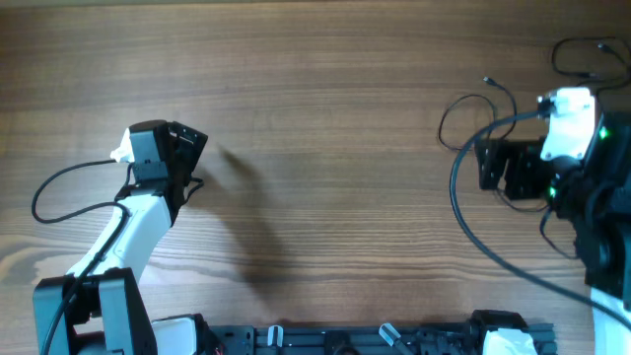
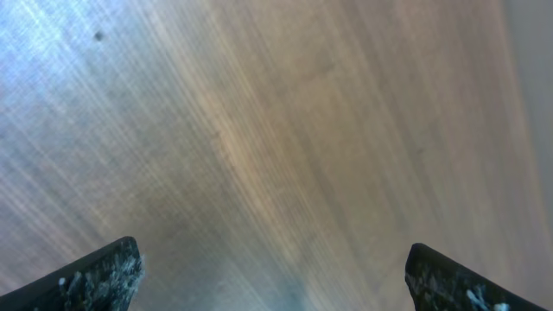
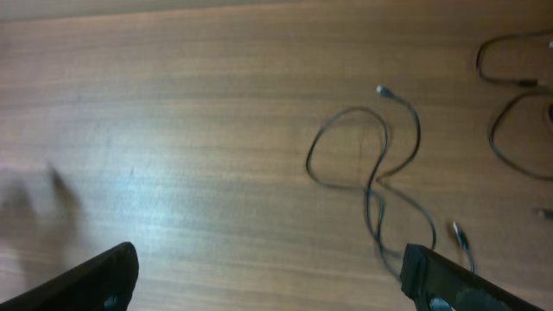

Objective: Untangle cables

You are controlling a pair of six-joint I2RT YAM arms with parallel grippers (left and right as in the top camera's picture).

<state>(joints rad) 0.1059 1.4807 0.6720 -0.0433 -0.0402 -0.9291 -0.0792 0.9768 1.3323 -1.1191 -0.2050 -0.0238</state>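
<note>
A thin dark cable (image 1: pixel 461 116) lies in a loose loop on the wooden table at the right, with a plug end (image 1: pixel 486 80) at its far side. A second thin cable (image 1: pixel 588 57) curls at the far right corner. In the right wrist view the looped cable (image 3: pixel 373 149) lies ahead and to the right of my fingers, and the second cable (image 3: pixel 510 69) lies at the right edge. My right gripper (image 1: pixel 490 166) (image 3: pixel 272 285) is open and empty, just near of the loop. My left gripper (image 1: pixel 189 148) (image 2: pixel 276 281) is open and empty over bare wood, far from the cables.
Thick black arm cables (image 1: pixel 473 232) sweep across the table by the right arm, and another loops beside the left arm (image 1: pixel 59 192). A dark rail (image 1: pixel 375 337) runs along the near edge of the wooden table (image 1: pixel 325 118).
</note>
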